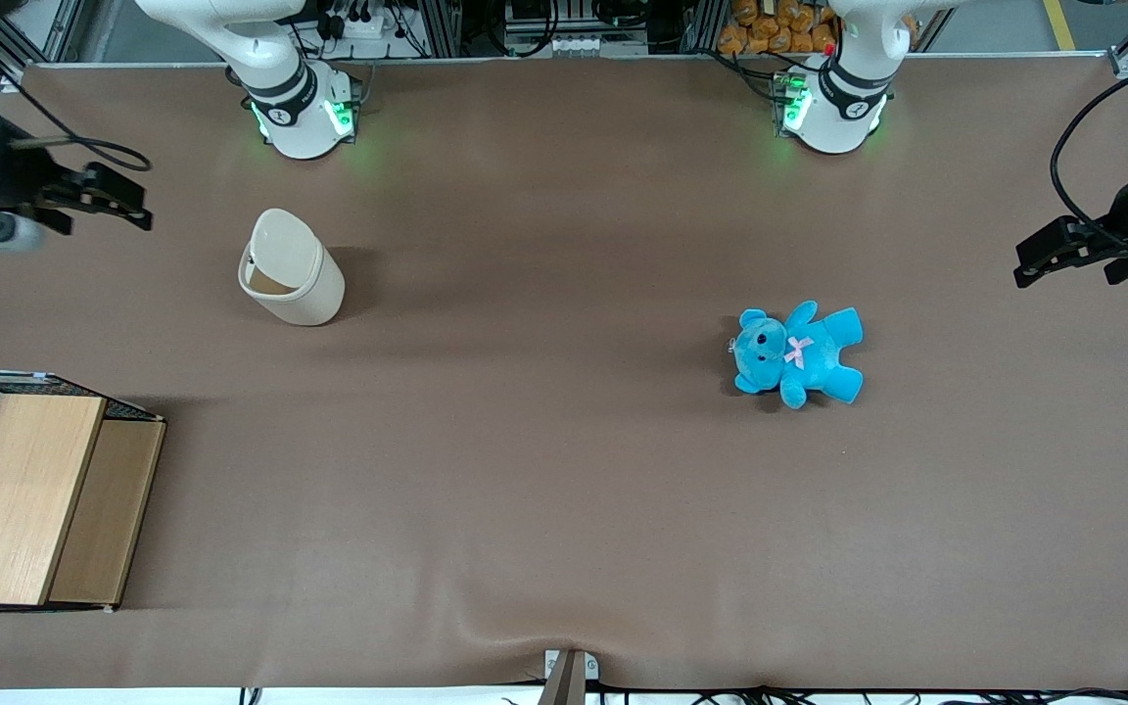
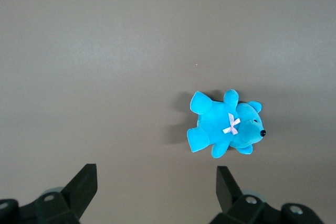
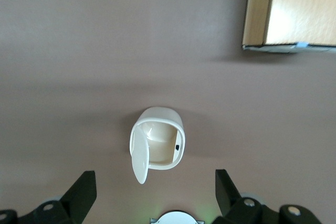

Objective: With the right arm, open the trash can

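The cream-beige trash can (image 1: 312, 294) stands on the brown table in front of the right arm's base (image 1: 305, 116). Its flip lid (image 1: 282, 248) stands raised and the mouth is uncovered. In the right wrist view the trash can (image 3: 165, 124) shows its hollow inside, with the lid (image 3: 139, 156) swung up at one side. My right gripper (image 1: 138, 208) hangs high above the table toward the working arm's end, apart from the can. Its fingers (image 3: 80, 191) are spread wide and hold nothing; the gripper (image 3: 155, 195) looks straight down on the can.
A wooden box with wire mesh (image 1: 25, 499) sits near the front edge at the working arm's end; it also shows in the right wrist view (image 3: 294, 9). A blue teddy (image 1: 797, 352) lies toward the parked arm's end and shows in the left wrist view (image 2: 226, 127).
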